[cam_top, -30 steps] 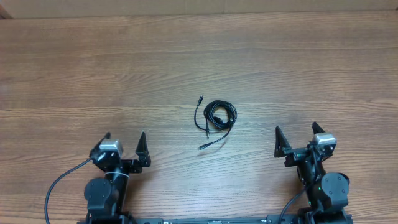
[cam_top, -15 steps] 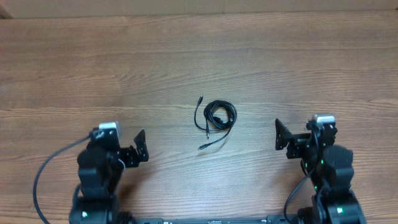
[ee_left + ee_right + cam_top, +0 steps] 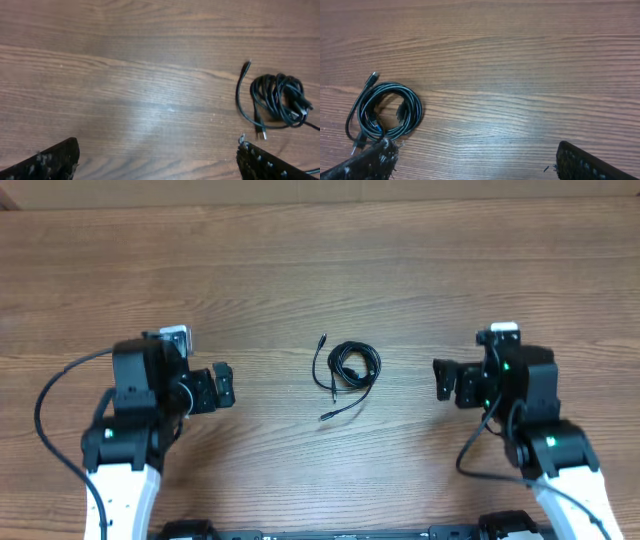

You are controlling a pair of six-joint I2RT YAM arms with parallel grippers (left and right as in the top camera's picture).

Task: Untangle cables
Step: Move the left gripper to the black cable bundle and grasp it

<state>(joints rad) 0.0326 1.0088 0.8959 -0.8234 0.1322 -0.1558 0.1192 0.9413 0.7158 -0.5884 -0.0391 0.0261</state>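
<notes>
The cables (image 3: 347, 368) lie as one small tangled black coil in the middle of the wooden table, with plug ends sticking out up-left and down-left. The coil shows at the right of the left wrist view (image 3: 276, 97) and at the left of the right wrist view (image 3: 385, 112). My left gripper (image 3: 222, 385) is open and empty, left of the coil and above the table. My right gripper (image 3: 447, 380) is open and empty, right of the coil. Both sets of fingers point down and forward at bare table and are apart from the coil.
The wooden table (image 3: 320, 270) stretches bare behind the coil. Thick black cables fixed to my arms loop at the lower left (image 3: 50, 430) and lower right (image 3: 475, 450).
Both arms have moved forward; the left gripper now sits a little higher, and both grippers are level with the coil. The cables have not moved.
</notes>
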